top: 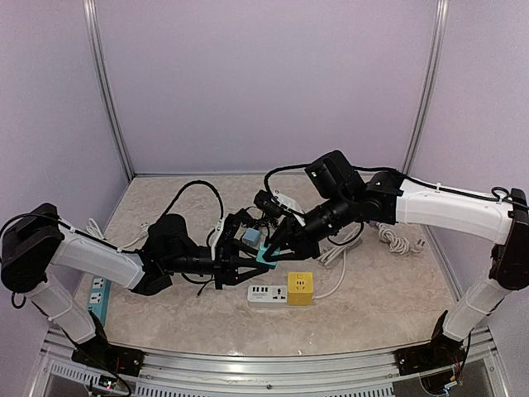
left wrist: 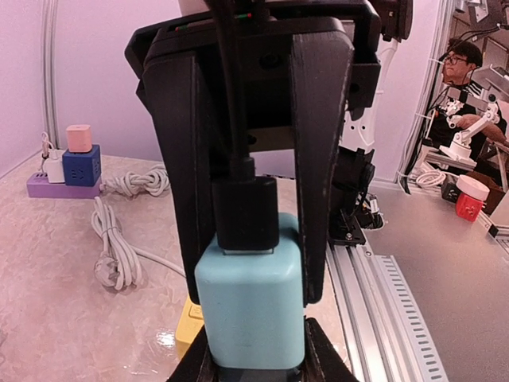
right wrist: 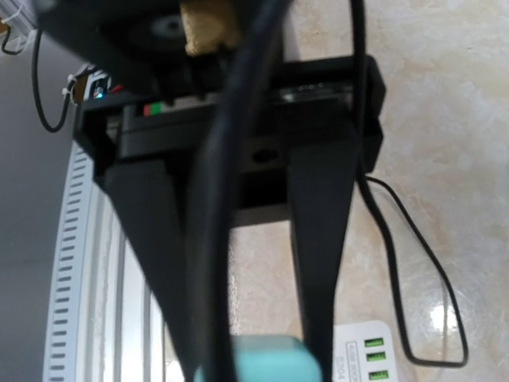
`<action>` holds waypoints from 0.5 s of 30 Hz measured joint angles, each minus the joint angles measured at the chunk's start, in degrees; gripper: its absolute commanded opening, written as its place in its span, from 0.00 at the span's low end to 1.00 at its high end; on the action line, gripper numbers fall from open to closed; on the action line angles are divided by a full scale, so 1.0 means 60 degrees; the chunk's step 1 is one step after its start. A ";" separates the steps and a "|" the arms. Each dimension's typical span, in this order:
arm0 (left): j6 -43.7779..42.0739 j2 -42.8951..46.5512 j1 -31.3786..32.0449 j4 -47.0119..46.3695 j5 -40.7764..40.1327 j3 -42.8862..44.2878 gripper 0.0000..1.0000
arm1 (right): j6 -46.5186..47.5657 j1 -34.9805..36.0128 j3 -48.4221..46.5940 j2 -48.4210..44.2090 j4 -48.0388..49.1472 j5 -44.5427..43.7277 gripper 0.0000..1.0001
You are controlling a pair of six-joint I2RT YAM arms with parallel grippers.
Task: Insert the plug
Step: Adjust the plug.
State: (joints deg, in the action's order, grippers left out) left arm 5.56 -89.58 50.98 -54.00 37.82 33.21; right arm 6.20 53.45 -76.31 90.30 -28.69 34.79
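A pale teal charger plug (left wrist: 250, 306) has a black USB cable (left wrist: 246, 211) seated in its upper end. In the left wrist view my right gripper's black fingers (left wrist: 318, 183) clamp its two sides from above. My left gripper (left wrist: 258, 364) pinches its lower end from below. In the top view both grippers meet mid-table, left (top: 250, 259) and right (top: 275, 246), with the plug (top: 264, 254) between them, above and left of the white power strip (top: 264, 294) with its yellow cube socket (top: 300, 288). The right wrist view shows the plug (right wrist: 258, 360) between the left gripper's fingers (right wrist: 318, 263).
A blue-green power strip (top: 97, 298) lies at the left edge. A coiled white cable (top: 397, 240) lies at the right. A purple strip with blue and pink cubes (left wrist: 65, 167) stands further off. The white strip (right wrist: 370, 358) lies just below the grippers.
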 measured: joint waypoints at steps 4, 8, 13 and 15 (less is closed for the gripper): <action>0.0000 0.0000 0.0000 -0.0004 0.0000 0.0011 0.38 | 0.0018 0.0004 -0.0004 0.0000 0.0022 0.0004 0.00; -0.0004 0.0000 0.0000 -0.0007 -0.0029 0.0026 0.42 | 0.0025 0.0055 -0.0004 0.0000 0.0051 0.0015 0.00; 0.0029 0.0000 -0.0004 -0.0007 0.0055 0.0069 0.08 | 0.0044 0.0073 -0.0004 0.0000 0.0055 -0.0040 0.00; 0.0160 0.0000 -0.0004 0.0007 0.0171 0.0069 0.00 | 0.0259 0.0084 -0.0007 0.0000 0.0029 -0.0007 0.00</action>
State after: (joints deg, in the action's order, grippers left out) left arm 6.52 -89.58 50.96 -53.95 38.85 33.63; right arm 7.75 53.95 -76.36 90.30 -28.51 34.74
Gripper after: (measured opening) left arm 0.188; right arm 0.230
